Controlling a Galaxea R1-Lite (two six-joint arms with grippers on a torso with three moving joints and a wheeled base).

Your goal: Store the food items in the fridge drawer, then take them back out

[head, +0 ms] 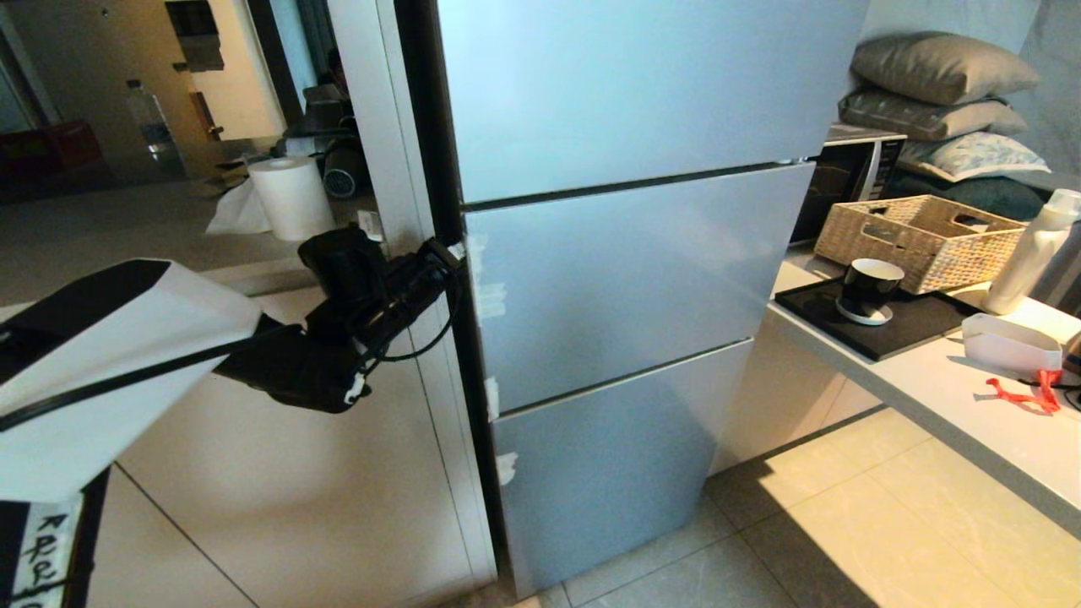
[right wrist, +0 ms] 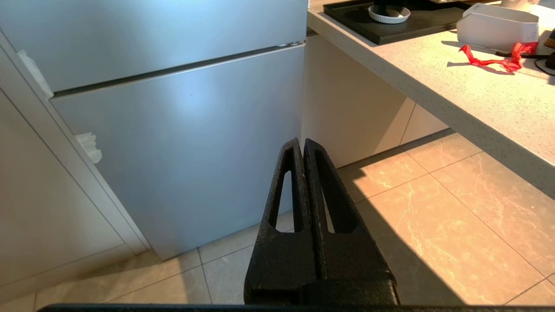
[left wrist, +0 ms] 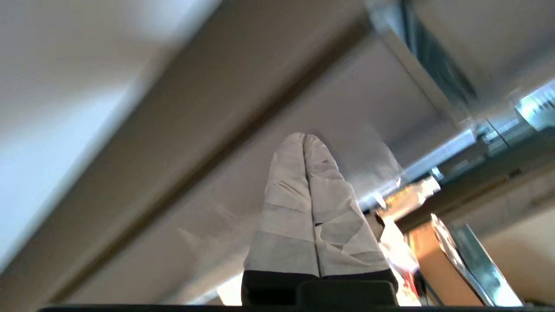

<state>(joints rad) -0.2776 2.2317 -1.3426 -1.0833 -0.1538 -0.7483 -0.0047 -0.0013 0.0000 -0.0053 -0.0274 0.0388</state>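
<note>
Fridge [head: 625, 279]: all three silver-grey door panels closed; drawer and food items hidden from view.
Left tool [head: 443, 253]: taped fingers [left wrist: 286, 195] pressed together, holding nothing, at the middle door's left edge.
Right tool [right wrist: 303, 145]: fingers together, empty, low before the bottom door.

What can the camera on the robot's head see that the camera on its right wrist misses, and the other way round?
Only the head view shows the left hand at the fridge's left edge, the wicker basket, the pillows and the paper roll. Only the right wrist view shows the right hand, shut, above the floor. Both show the closed fridge doors, black tray and red ribbon.
</note>
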